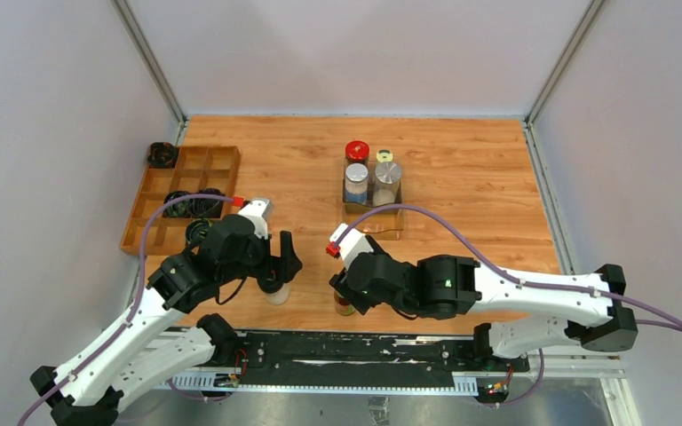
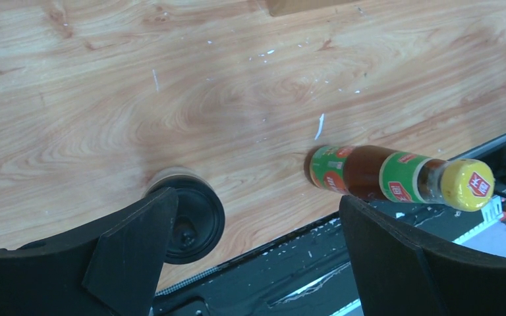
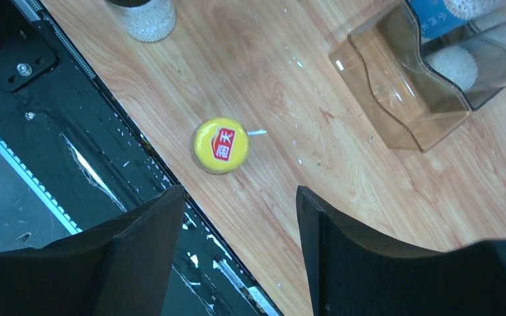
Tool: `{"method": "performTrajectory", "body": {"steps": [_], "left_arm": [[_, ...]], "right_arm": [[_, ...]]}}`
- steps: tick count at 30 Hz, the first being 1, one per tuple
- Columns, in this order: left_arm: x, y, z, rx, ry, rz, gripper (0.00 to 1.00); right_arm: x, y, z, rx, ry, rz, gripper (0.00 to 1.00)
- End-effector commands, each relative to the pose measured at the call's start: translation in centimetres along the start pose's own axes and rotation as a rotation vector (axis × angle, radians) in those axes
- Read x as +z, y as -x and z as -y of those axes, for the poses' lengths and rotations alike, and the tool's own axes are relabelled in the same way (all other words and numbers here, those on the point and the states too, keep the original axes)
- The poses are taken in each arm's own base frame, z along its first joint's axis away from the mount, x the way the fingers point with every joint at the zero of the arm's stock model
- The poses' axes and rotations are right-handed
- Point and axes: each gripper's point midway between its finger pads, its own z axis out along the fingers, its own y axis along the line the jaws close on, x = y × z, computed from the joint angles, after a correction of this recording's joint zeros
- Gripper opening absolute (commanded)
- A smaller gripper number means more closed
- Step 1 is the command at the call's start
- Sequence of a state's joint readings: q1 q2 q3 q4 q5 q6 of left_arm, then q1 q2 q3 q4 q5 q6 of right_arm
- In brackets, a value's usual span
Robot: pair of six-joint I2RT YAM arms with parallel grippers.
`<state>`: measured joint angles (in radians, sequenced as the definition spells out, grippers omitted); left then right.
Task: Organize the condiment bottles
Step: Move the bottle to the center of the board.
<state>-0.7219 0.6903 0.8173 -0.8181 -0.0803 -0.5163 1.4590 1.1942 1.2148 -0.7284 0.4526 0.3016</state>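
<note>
The yellow-capped brown sauce bottle (image 1: 344,307) (image 3: 221,145) stands near the table's front edge. My right gripper (image 1: 348,286) (image 3: 237,197) hovers over it, open, and the cap lies just beyond the fingertips, not between them. The black-capped jar (image 1: 275,294) (image 2: 190,222) (image 3: 142,16) stands to its left, beside one finger (image 2: 135,240) of my open left gripper (image 1: 281,264) (image 2: 257,205). A clear rack (image 1: 375,223) (image 3: 395,99) holds the red-lidded jar (image 1: 357,151), yellow-capped shaker (image 1: 384,157), blue-labelled jar (image 1: 356,182) and silver-lidded jar (image 1: 388,177). The sauce bottle (image 2: 395,175) also shows in the left wrist view.
A wooden compartment tray (image 1: 182,182) lies at the back left, three black coiled bundles (image 1: 195,204) in it and another (image 1: 162,155) behind it. A black rail (image 1: 346,351) runs along the table's front edge, close to both low bottles. White walls enclose three sides.
</note>
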Motion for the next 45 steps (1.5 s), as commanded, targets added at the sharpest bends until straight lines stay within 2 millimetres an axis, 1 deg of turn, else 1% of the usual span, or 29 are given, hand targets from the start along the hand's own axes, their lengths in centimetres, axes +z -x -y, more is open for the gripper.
{"method": "performTrajectory", "body": {"steps": [1, 6, 10, 18, 21, 24, 27, 30, 31, 33, 34, 36, 38, 40, 42, 45], "left_arm": [[0.0, 0.2, 0.8, -0.029, -0.045, 0.013, 1.0], [-0.1, -0.2, 0.8, -0.035, -0.055, 0.013, 1.0], [-0.1, -0.4, 0.8, -0.036, -0.062, 0.013, 1.0], [-0.2, -0.5, 0.9, -0.035, -0.073, 0.01, 1.0], [-0.2, -0.5, 1.0, -0.032, -0.076, 0.011, 1.0], [-0.2, -0.6, 1.0, -0.032, -0.077, 0.007, 1.0], [-0.2, -0.5, 1.1, -0.03, -0.08, 0.008, 1.0], [-0.2, -0.5, 1.1, -0.029, -0.083, 0.009, 1.0], [-0.1, -0.5, 1.1, -0.029, -0.083, 0.009, 1.0], [-0.1, -0.5, 1.1, -0.029, -0.082, 0.007, 1.0], [-0.1, -0.5, 1.1, -0.029, -0.083, 0.009, 1.0], [-0.1, -0.4, 1.2, -0.028, -0.085, 0.012, 1.0], [-0.2, -0.4, 1.2, -0.026, -0.086, 0.015, 1.0], [-0.3, -0.3, 1.2, -0.027, -0.088, 0.019, 1.0], [-0.3, -0.4, 1.2, -0.031, -0.089, 0.02, 1.0], [0.0, -0.8, 0.9, -0.043, -0.074, 0.007, 1.0]], "right_arm": [[0.3, 2.2, -0.4, -0.017, -0.016, 0.047, 0.67], [1.3, 2.7, -1.1, -0.037, -0.009, 0.039, 0.66], [1.8, 2.9, -1.3, -0.046, -0.011, 0.03, 0.65], [2.6, 2.7, -0.8, -0.009, -0.018, 0.024, 0.64], [2.8, 2.6, -0.7, 0.02, 0.0, 0.034, 0.64], [2.9, 3.0, -0.5, 0.07, 0.044, 0.054, 0.64], [2.4, 3.8, 0.7, 0.113, 0.069, 0.085, 0.65], [1.6, 5.7, 2.8, 0.193, 0.132, 0.132, 0.65], [1.4, 6.5, 4.0, 0.232, 0.147, 0.15, 0.65], [1.1, 7.8, 5.8, 0.283, 0.206, 0.177, 0.66], [1.2, 8.3, 7.4, 0.307, 0.202, 0.187, 0.66], [1.4, 9.1, 8.7, 0.318, 0.229, 0.197, 0.66], [1.6, 9.5, 9.4, 0.328, 0.262, 0.199, 0.66], [1.6, 9.8, 9.2, 0.307, 0.29, 0.207, 0.66], [1.8, 9.3, 9.0, 0.305, 0.299, 0.198, 0.66], [2.0, 8.0, 8.7, 0.312, 0.296, 0.183, 0.66]]}}
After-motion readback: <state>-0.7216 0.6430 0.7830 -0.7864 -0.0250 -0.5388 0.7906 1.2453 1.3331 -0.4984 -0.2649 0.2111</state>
